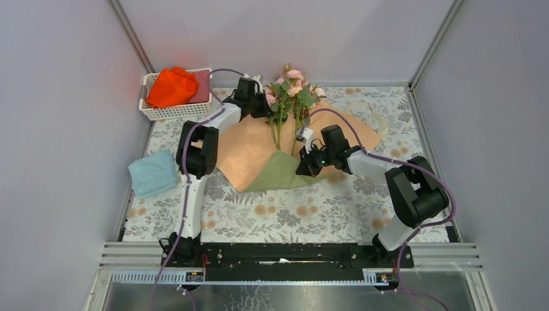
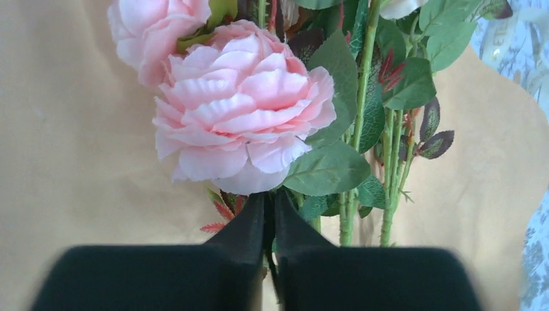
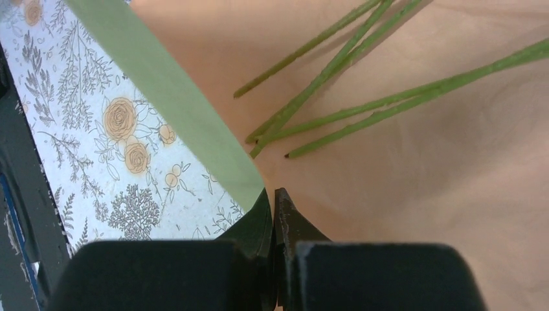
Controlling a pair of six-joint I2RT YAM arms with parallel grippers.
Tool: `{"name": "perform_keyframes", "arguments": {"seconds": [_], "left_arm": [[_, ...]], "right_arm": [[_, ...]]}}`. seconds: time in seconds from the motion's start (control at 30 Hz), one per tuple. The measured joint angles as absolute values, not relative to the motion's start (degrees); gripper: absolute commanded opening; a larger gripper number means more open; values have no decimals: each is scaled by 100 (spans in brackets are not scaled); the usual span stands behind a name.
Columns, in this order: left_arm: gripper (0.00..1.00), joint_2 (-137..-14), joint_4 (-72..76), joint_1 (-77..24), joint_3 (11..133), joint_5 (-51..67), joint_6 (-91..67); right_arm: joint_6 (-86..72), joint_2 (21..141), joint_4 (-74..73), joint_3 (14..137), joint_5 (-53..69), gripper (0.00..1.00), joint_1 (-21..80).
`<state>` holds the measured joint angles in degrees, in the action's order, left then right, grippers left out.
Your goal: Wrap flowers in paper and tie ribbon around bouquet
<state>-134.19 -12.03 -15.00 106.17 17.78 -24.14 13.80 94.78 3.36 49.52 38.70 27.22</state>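
Wrapping stage, first fold. Nearest, the right gripper is closed on the paper at its near corner, where the olive underside is turned up over the peach face. The flowers lie along the sheet, with stem ends just beyond that fold and blooms at the far corner. There the left gripper is closed beneath a rose, apparently nipping its stem. The next move calls for drawing the flap across the stems without tearing.

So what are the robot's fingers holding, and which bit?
The right fingers pinch the paper at its folded-up green edge. The left fingers look shut on the flowers, just under a pink rose; the stem there is hidden.
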Motion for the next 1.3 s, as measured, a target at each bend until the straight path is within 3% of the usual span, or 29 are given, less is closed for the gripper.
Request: {"name": "perform_keyframes", "arguments": {"seconds": [0.07,0.23,0.33,0.53,0.83,1.0,1.17,1.23,1.3], "left_arm": [[45,-13487,-1116,-1579,10641,1848,-2405],[78,-13592,-1229,-1638,10643,2018,-2084],[88,-13491,-1498,-1568,10643,2071,-1688],[95,-12589,-2268,-1354,10451,2062,-377],[99,-10073,-2794,-1732,8379,2770,1511],[99,-9998,-2823,-2443,7391,3011,1780],[98,-10385,-2853,-2574,7218,3166,1841],[83,-10464,-2794,-2635,7113,3020,1844],[51,-10508,-2779,-2744,7032,2880,1815]], "right_arm": [[1315,9478,351,4952,3758,0,2722],[1103,9522,401,4989,3481,0,2720],[993,9607,373,5092,3301,0,2720],[676,9607,351,5137,2930,0,2672],[185,9531,395,5030,2593,0,2368],[10,9546,554,5033,2602,0,2287],[-56,9585,596,5037,2615,1,2272],[-60,9585,602,5037,2615,1,2263],[-64,9585,598,5037,2615,3,2248]]}}
